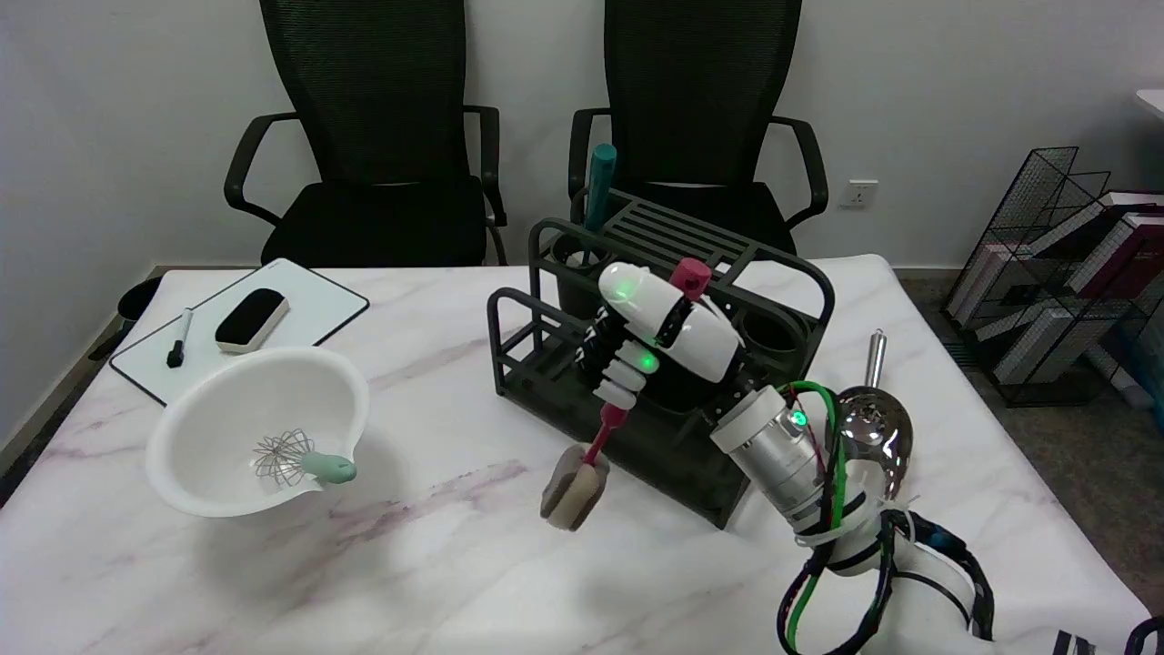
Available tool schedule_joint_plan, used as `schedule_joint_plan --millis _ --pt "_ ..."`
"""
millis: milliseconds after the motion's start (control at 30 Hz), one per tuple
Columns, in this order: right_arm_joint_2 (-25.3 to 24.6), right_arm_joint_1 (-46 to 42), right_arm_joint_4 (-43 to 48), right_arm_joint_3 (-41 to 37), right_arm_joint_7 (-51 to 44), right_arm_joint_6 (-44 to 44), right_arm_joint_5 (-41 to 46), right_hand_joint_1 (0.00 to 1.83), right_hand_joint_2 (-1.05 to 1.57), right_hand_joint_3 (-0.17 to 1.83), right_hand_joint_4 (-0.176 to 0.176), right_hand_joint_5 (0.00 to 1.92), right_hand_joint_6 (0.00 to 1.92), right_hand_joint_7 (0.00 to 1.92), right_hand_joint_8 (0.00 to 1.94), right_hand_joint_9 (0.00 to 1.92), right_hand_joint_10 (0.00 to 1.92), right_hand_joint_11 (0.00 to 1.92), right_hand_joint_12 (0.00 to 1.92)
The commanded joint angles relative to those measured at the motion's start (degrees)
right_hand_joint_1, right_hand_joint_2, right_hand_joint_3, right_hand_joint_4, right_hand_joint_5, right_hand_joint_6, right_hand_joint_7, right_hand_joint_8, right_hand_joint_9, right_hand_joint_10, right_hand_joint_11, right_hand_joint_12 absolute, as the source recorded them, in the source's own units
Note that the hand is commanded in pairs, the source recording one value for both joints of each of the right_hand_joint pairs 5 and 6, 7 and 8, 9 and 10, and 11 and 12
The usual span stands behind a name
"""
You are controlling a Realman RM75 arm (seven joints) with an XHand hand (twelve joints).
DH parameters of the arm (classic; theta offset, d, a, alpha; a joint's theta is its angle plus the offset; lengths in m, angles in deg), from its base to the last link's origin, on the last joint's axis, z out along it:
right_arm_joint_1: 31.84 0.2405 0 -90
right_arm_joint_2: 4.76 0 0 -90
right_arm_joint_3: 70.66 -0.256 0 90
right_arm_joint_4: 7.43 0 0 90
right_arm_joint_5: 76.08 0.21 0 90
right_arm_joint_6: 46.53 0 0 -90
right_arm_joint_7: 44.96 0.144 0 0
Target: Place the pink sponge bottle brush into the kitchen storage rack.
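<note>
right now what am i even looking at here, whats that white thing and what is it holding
It is a robot arm, white, coming in from the lower right of the picture, and it ends in a many-fingered hand. A person steers it from elsewhere. There is one picture, taken from a camera above the near side of the table, looking down and across it.

The hand grips a brush by its pink handle, sponge end down, in front of a dark rack. The job is to put the brush into that rack; it is not in yet. A teal-handled tool already stands in the rack.

Also on the table: a white bowl with a whisk in it, a small whiteboard with a marker and eraser, and a metal scoop.
</note>
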Motion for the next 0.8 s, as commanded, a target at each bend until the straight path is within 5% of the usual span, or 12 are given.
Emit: schedule_joint_plan --millis 33,333,600,800 --pt "-2.33 1.02 -1.63 2.92 3.55 1.3 -4.34 1.03 1.57 0.63 0.0 1.92 1.92 1.92 1.92 1.92 1.92 1.91 1.91" --pt "-3.01 1.16 0.92 0.29 6.79 0.41 -4.5 1.03 1.57 0.62 0.0 1.92 1.92 1.92 1.92 1.92 1.92 1.91 1.91" --pt "-3.18 4.85 13.53 -8.14 7.06 16.57 -3.82 1.03 1.57 0.67 0.0 1.92 1.92 1.92 1.92 1.92 1.92 1.91 1.91" --pt "-2.49 13.01 12.42 -7.74 8.51 16.98 -1.63 1.02 1.57 0.62 0.0 1.92 1.92 1.92 1.92 1.92 1.92 1.89 1.89"
